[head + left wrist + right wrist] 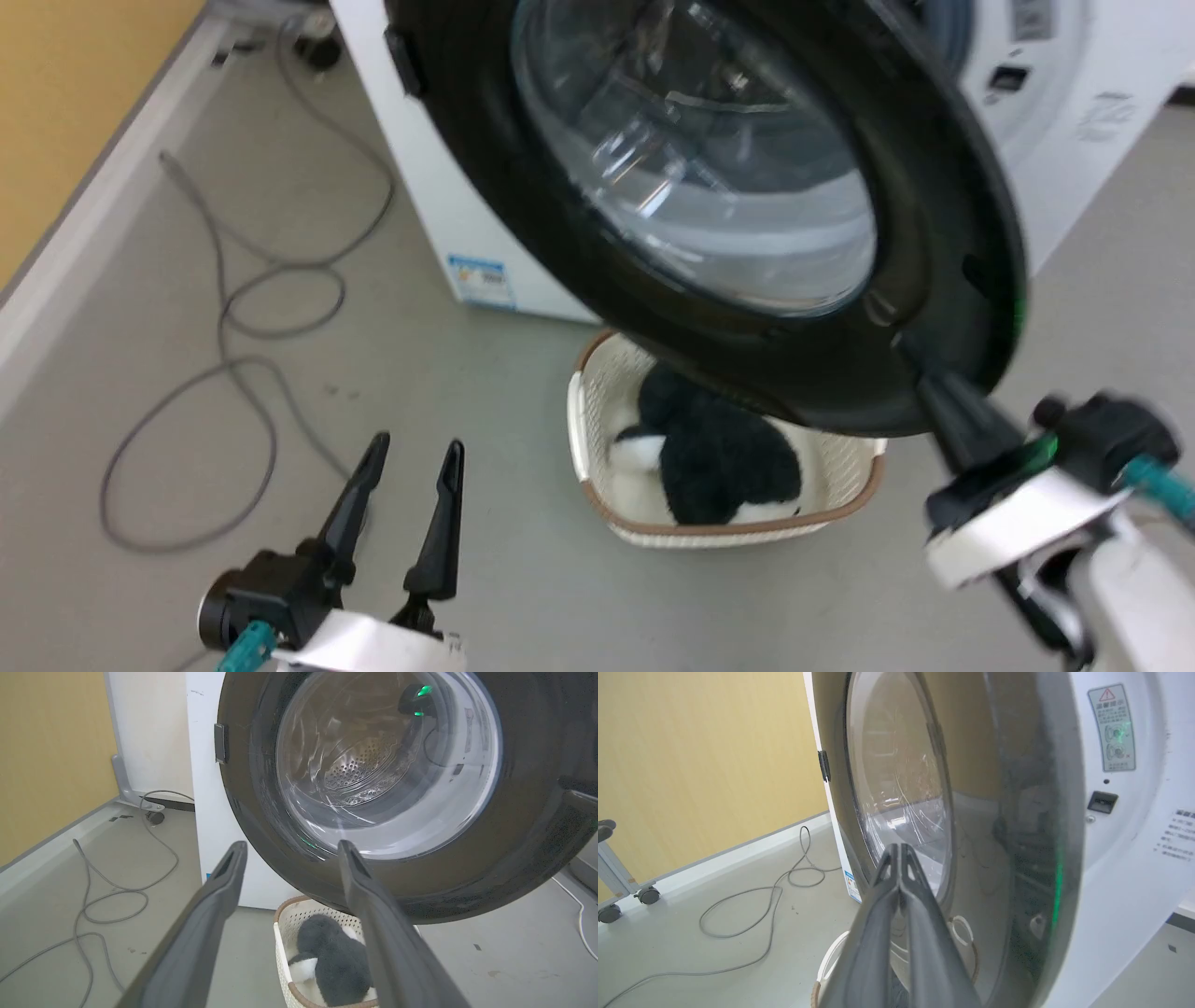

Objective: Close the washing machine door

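At the upper centre of the head view, the large round washing machine door (691, 168), with a wide glossy black rim and a bulging clear glass window, stands partly open, swung out from the front of the white boxy washing machine (1083, 159). In the right wrist view the door's free edge (1031, 858) stands clear of the white recessed front, where a small dark latch slot (1101, 801) and a grey warning label (1111, 728) are exposed. A perforated steel drum (359, 760) shows through the glass in the left wrist view.

At the lower right of the head view, the right gripper (920, 369) has its two dark fingers pressed together with nothing between them. Their tips lie at the lower right of the black rim, though actual contact cannot be confirmed.

At the lower left, the left gripper (417, 443) is spread apart and empty, well clear of the door.

Below the door, a cream perforated plastic basket with a brown rim (597, 411) sits on the grey floor (392, 355) and holds a fluffy black-and-white item (719, 457). A small blue sticker (481, 280) sits low on the machine's front. At the left, a grey cable (233, 308) loops across the floor, beside a yellow wall (75, 93).
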### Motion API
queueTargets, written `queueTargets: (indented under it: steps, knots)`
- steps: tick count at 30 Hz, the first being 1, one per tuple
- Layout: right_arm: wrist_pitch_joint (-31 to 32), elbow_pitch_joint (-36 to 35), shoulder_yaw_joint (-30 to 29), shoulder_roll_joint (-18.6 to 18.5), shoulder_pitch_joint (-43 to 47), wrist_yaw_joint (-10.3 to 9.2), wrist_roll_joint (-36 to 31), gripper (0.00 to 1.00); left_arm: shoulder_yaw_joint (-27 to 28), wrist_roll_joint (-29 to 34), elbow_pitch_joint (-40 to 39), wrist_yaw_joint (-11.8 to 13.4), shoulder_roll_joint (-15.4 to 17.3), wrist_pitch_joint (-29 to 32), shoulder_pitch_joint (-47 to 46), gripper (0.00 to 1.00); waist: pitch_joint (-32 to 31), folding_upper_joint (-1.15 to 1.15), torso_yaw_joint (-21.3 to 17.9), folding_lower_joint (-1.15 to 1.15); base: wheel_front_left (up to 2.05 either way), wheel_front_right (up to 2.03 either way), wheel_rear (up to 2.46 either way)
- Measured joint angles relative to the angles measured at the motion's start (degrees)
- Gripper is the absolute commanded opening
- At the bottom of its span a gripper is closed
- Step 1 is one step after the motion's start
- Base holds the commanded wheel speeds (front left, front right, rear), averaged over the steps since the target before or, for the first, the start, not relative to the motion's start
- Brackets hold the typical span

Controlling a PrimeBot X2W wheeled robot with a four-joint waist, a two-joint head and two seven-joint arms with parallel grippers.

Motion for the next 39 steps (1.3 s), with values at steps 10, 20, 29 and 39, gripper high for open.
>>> queueTargets:
  steps: [10, 20, 29, 39]
  knots:
    - [3.0, 5.3, -4.1, -4.6, -10.1, 0.15, 5.1, 0.0, 0.2, 0.2, 0.5, -1.0, -1.7, 0.0, -3.7, 1.0, 6.5, 0.0, 3.9, 0.0, 0.0, 0.0, 0.0]
    - [6.5, 13.5, -9.6, -7.1, -22.6, 0.13, 7.6, 0.0, 0.1, 0.2, 1.1, -1.4, -2.4, 0.0, -5.9, 1.0, 11.2, 0.0, 6.2, 0.0, 0.0, 0.0, 0.0]
    - [9.7, 23.0, -16.6, -5.6, -32.3, 0.16, 5.6, 0.0, -0.3, 0.2, 1.6, -1.4, -3.0, 0.0, -7.5, 1.0, 13.1, 0.0, 6.9, 0.0, 0.0, 0.0, 0.0]
    - [8.8, 28.0, -20.4, -1.6, -35.2, 0.66, 2.1, 0.0, 0.1, 0.2, 1.9, -1.4, -3.2, 0.0, -7.8, 1.0, 12.4, 0.0, 6.5, 0.0, 0.0, 0.0, 0.0]
